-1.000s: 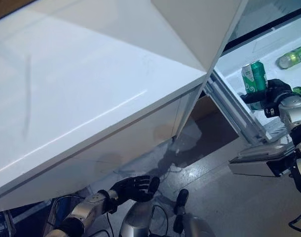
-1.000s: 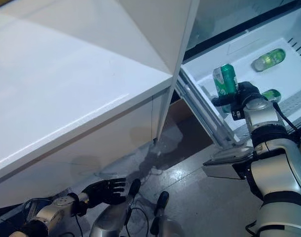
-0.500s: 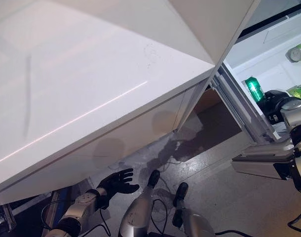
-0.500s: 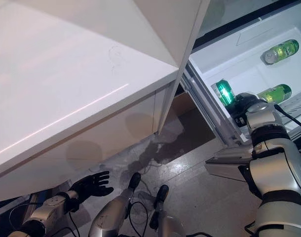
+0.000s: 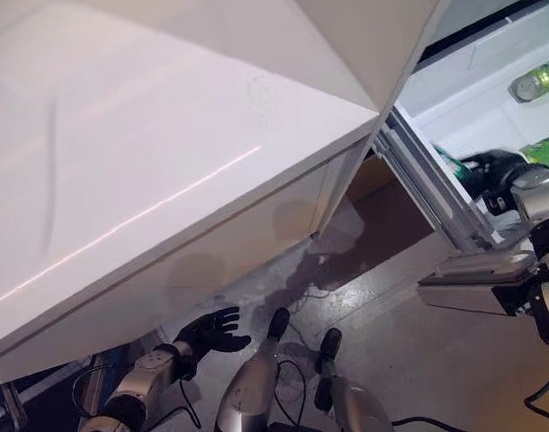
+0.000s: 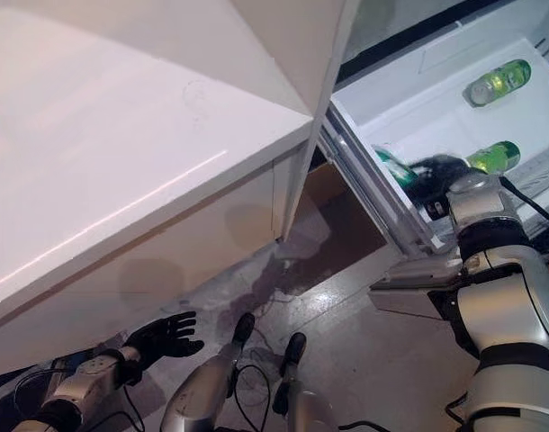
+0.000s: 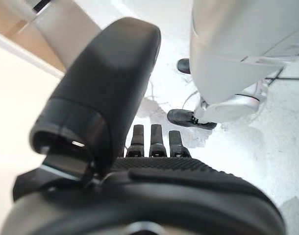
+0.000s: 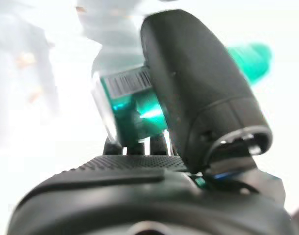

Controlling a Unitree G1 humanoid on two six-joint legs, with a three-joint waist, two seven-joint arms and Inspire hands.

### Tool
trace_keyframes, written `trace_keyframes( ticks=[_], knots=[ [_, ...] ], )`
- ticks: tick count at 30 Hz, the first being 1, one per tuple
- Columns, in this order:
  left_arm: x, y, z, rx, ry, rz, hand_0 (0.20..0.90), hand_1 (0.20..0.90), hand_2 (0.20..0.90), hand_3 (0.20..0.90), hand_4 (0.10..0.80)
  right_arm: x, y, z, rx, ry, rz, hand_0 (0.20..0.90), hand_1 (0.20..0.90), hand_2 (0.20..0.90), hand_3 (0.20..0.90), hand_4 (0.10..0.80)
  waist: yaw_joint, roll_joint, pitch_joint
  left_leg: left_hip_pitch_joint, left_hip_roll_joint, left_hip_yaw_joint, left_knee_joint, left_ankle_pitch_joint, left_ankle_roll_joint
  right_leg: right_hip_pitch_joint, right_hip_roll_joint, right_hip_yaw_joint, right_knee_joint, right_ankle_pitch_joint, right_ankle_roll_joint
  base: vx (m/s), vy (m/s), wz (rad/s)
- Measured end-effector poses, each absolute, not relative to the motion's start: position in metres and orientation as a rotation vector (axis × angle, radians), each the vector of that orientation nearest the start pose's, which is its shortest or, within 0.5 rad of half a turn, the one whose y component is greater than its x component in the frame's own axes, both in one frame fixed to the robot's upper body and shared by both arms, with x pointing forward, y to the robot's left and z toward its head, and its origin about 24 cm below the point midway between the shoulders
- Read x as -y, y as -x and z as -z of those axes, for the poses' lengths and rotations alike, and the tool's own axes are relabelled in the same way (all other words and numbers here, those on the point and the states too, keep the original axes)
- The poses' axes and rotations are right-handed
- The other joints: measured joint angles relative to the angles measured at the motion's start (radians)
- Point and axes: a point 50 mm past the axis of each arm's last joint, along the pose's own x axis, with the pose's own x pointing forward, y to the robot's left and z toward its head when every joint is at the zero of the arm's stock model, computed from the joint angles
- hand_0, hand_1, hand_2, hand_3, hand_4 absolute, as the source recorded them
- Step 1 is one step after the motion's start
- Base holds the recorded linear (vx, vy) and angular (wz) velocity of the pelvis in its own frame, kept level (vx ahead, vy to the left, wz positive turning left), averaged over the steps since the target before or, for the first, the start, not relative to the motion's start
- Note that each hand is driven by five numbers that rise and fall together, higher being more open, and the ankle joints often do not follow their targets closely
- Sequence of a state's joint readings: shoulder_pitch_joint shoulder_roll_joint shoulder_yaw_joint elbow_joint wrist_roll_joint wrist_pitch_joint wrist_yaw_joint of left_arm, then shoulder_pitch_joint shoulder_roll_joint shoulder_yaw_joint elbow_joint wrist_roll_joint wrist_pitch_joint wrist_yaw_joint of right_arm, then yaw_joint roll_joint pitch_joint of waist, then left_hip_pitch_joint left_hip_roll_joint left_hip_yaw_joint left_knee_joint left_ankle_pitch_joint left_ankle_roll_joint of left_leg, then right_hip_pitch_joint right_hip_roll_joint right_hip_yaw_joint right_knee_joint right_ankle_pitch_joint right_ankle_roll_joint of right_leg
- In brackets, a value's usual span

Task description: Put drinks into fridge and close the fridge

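A green drink can point(image 6: 391, 167) lies tipped over, low at the front edge of the open fridge compartment point(image 6: 418, 99). My right hand point(image 6: 438, 174) is opening around it. In the right wrist view the thumb point(image 8: 198, 83) curls over the can point(image 8: 132, 105), which shows a barcode. Two green bottles lie on the white fridge floor, one far back point(image 6: 497, 81) and one just behind my hand point(image 6: 492, 157). My left hand point(image 5: 211, 329) hangs low near the floor, open and empty, with straight fingers point(image 7: 152, 142).
A big white cabinet fills the left and middle of the eye views, its edge right beside the compartment. A grey rail point(image 5: 418, 180) runs along the compartment's near side, and a grey shelf part point(image 5: 477, 288) juts out below my right arm.
My right hand has lowered the can and tipped it from upright to nearly lying inside the fridge. The left hand stays low and open. The camera has shifted slightly.
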State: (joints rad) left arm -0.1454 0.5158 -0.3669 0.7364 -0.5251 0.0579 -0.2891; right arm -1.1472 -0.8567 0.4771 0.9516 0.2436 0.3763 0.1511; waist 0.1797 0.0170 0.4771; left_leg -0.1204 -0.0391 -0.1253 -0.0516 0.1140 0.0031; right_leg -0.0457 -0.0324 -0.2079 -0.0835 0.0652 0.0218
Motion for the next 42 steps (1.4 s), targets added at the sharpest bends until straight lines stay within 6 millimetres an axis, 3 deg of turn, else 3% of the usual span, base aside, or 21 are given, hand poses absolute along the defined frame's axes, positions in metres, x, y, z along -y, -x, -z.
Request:
trace_keyframes(
  ticks=[3, 8, 10, 13, 17, 19, 22, 27, 30, 32, 35, 36, 38, 41, 42],
  knots=[
    [-0.242, -0.218, 0.077, -0.739, -0.014, 0.211, 0.900, 0.900, 0.900, 0.900, 0.800, 0.302, -0.384, -0.253, -0.105, 0.564, 0.210, 0.900, 0.900, 0.900, 0.900, 0.800, -0.018, -0.005, 0.003, 0.019, 0.000, 0.016, -0.003, 0.000, 0.001, 0.011, 0.001, 0.022, 0.000, 0.004, 0.001, 0.027, 0.023, -0.16],
    [-0.249, -0.201, 0.096, -0.824, 0.000, 0.125, 0.900, 0.900, 0.900, 0.900, 0.800, 0.300, -0.363, -0.291, 0.217, 0.369, 0.231, 0.900, 0.900, 0.900, 0.900, 0.800, -0.044, -0.030, 0.000, 0.100, 0.006, 0.055, -0.029, -0.005, 0.007, 0.066, 0.003, 0.059, 0.000, 0.003, 0.004, 0.078, 0.028, -0.23],
    [-0.253, -0.191, 0.103, -0.869, -0.004, 0.098, 0.900, 0.900, 0.900, 0.900, 0.800, 0.303, -0.353, -0.297, 0.308, 0.299, 0.263, 0.900, 0.900, 0.900, 0.900, 0.800, -0.052, -0.043, -0.008, 0.116, 0.006, 0.072, -0.030, -0.008, 0.012, 0.074, 0.003, 0.079, 0.000, 0.003, 0.004, 0.077, 0.028, -0.26],
    [-0.257, -0.177, 0.113, -0.931, 0.006, 0.047, 0.900, 0.900, 0.900, 0.900, 0.800, 0.326, -0.333, -0.294, 0.423, 0.138, 0.407, 0.900, 0.900, 0.900, 0.900, 0.800, -0.086, -0.075, -0.033, 0.138, 0.005, 0.095, -0.030, -0.016, 0.018, 0.088, 0.002, 0.103, 0.000, 0.003, 0.007, 0.109, 0.036, -0.21],
    [-0.251, -0.157, 0.126, -1.006, 0.024, 0.042, 0.900, 0.900, 0.900, 0.900, 0.800, 0.345, -0.323, -0.258, 0.421, -0.087, 0.554, 0.900, 0.900, 0.900, 0.900, 0.800, -0.124, -0.081, -0.106, 0.170, 0.004, 0.133, -0.031, -0.035, 0.026, 0.105, -0.002, 0.136, 0.000, -0.001, 0.014, 0.131, 0.009, -0.30],
    [-0.245, -0.145, 0.134, -1.057, 0.039, 0.042, 0.900, 0.900, 0.900, 0.900, 0.800, 0.349, -0.320, -0.229, 0.362, -0.161, 0.605, 0.900, 0.900, 0.900, 0.900, 0.800, -0.149, -0.070, -0.153, 0.196, 0.002, 0.145, -0.031, -0.047, 0.031, 0.125, -0.004, 0.149, 0.000, -0.006, 0.020, 0.155, -0.019, -0.27],
    [-0.237, -0.137, 0.140, -1.096, 0.059, 0.050, 0.900, 0.900, 0.900, 0.900, 0.800, 0.348, -0.314, -0.180, 0.233, -0.203, 0.654, 0.900, 0.900, 0.900, 0.900, 0.800, -0.190, -0.057, -0.200, 0.229, 0.002, 0.158, -0.031, -0.060, 0.031, 0.152, -0.003, 0.165, 0.000, -0.011, 0.022, 0.161, -0.029, -0.17],
    [-0.227, -0.132, 0.144, -1.122, 0.047, 0.088, 0.900, 0.900, 0.900, 0.900, 0.800, 0.336, -0.300, -0.104, 0.011, -0.231, 0.671, 0.900, 0.900, 0.900, 0.900, 0.800, -0.196, -0.047, -0.210, 0.241, 0.004, 0.156, 0.045, -0.099, 0.029, 0.178, -0.005, 0.162, 0.048, -0.040, 0.016, 0.147, -0.041, 0.02],
    [-0.225, -0.128, 0.146, -1.136, 0.041, 0.100, 0.900, 0.900, 0.900, 0.900, 0.800, 0.327, -0.297, -0.085, -0.060, -0.207, 0.639, 0.900, 0.900, 0.900, 0.900, 0.800, -0.184, -0.039, -0.200, 0.231, 0.002, 0.146, 0.113, -0.127, 0.031, 0.172, -0.011, 0.154, 0.117, -0.078, 0.015, -0.056, -0.016, 0.12],
    [-0.223, -0.137, 0.143, -1.111, 0.021, 0.126, 0.900, 0.900, 0.900, 0.900, 0.800, 0.326, -0.300, -0.088, -0.041, -0.203, 0.616, 0.900, 0.900, 0.900, 0.900, 0.800, -0.169, -0.032, -0.190, 0.154, -0.006, 0.135, 0.198, -0.149, 0.034, 0.092, -0.020, 0.134, 0.232, -0.127, 0.015, -0.282, 0.016, 0.28],
    [-0.221, -0.161, 0.132, -1.031, 0.001, 0.150, 0.900, 0.900, 0.900, 0.900, 0.800, 0.323, -0.317, -0.110, 0.043, -0.221, 0.605, 0.900, 0.900, 0.900, 0.900, 0.800, -0.142, -0.035, -0.142, 0.028, -0.024, 0.133, 0.329, -0.174, 0.035, -0.055, -0.040, 0.131, 0.409, -0.181, 0.014, -0.291, 0.036, 0.18],
    [-0.218, -0.181, 0.123, -0.970, -0.009, 0.165, 0.900, 0.900, 0.900, 0.900, 0.800, 0.322, -0.327, -0.132, 0.129, -0.239, 0.602, 0.900, 0.900, 0.900, 0.900, 0.800, -0.125, -0.031, -0.094, -0.042, -0.036, 0.132, 0.403, -0.190, 0.035, -0.128, -0.050, 0.130, 0.492, -0.207, 0.007, -0.170, 0.040, 0.13],
    [-0.215, -0.195, 0.116, -0.922, 0.000, 0.163, 0.900, 0.900, 0.900, 0.900, 0.800, 0.318, -0.336, -0.155, 0.207, -0.248, 0.604, 0.900, 0.900, 0.900, 0.900, 0.800, -0.118, -0.023, -0.054, -0.111, -0.038, 0.132, 0.473, -0.210, 0.044, -0.192, -0.059, 0.130, 0.565, -0.221, 0.005, -0.189, 0.081, 0.12],
    [-0.211, -0.208, 0.109, -0.872, 0.040, 0.151, 0.900, 0.900, 0.900, 0.900, 0.800, 0.323, -0.342, -0.180, 0.284, -0.259, 0.619, 0.900, 0.900, 0.900, 0.900, 0.800, -0.099, -0.006, -0.021, -0.193, -0.043, 0.131, 0.543, -0.220, 0.047, -0.271, -0.069, 0.130, 0.637, -0.227, 0.009, -0.120, 0.083, 0.01],
    [-0.211, -0.209, 0.108, -0.866, 0.052, 0.148, 0.900, 0.900, 0.900, 0.900, 0.800, 0.322, -0.345, -0.185, 0.297, -0.272, 0.617, 0.900, 0.900, 0.900, 0.900, 0.800, -0.097, -0.004, -0.018, -0.213, -0.044, 0.134, 0.560, -0.220, 0.047, -0.293, -0.073, 0.129, 0.667, -0.234, -0.001, -0.127, 0.114, -0.02]
  ],
)
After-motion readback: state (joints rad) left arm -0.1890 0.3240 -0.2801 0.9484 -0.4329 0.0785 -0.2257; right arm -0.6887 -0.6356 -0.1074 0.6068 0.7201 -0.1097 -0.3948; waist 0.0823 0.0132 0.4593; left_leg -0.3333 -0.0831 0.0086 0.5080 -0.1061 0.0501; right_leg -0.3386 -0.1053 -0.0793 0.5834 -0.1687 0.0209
